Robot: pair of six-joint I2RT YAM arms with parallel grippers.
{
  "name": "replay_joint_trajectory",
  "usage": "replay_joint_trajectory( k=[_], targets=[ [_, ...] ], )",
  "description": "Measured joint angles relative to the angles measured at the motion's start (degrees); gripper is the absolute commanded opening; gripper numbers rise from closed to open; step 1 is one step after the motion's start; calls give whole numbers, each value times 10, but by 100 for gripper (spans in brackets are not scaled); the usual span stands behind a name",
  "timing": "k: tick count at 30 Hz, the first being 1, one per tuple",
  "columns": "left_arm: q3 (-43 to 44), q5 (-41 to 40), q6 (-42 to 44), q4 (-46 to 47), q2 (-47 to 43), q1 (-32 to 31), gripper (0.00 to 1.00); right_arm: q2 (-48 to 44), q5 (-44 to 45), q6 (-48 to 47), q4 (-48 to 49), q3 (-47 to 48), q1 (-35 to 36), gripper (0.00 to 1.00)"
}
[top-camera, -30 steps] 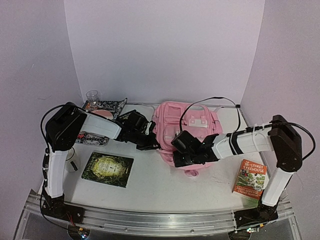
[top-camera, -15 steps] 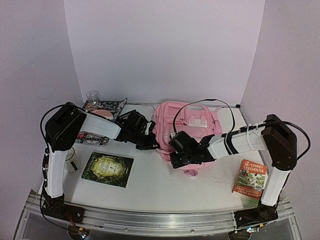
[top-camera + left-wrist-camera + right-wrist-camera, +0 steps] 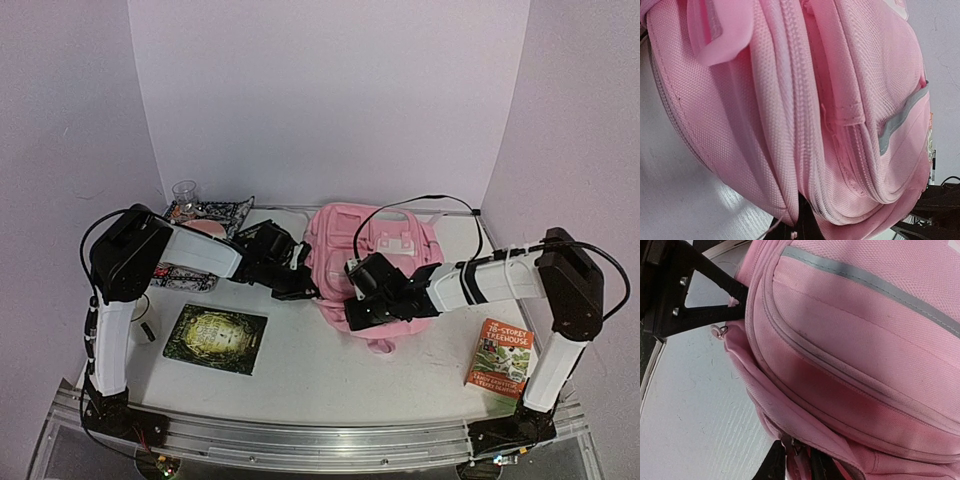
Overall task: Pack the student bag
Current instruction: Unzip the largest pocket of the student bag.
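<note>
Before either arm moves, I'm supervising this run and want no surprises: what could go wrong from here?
1. The left gripper pinches only a thin fold at the edge of the student bag; that fabric may slip out under a pull.
2. The right gripper appears closed on a small zip pull; it could slip off, or drag the whole soft bag sideways instead of opening the zip.
</note>
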Motion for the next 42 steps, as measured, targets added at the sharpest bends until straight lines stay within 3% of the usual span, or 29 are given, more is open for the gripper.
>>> replay_joint_trajectory(
  k=[11, 27, 30, 36, 42],
  targets=[
    [-9, -8, 9, 0, -7, 6, 0, -16, -18, -11, -3, -3, -7, 0],
    [20, -14, 35, -55, -8, 38, 0, -164, -15, -46, -92, -103, -33, 0],
    [60, -15, 46, -85, 8, 41, 15, -181, -29, -41, -98, -108, -35, 0],
    [105, -37, 43, -107, 31, 59, 63, -170, -66, -31, -83, -96, -20, 0],
    [50, -58, -18, -110, -10, 84, 78, -90, -93, -21, -50, -32, 14, 0]
  ],
)
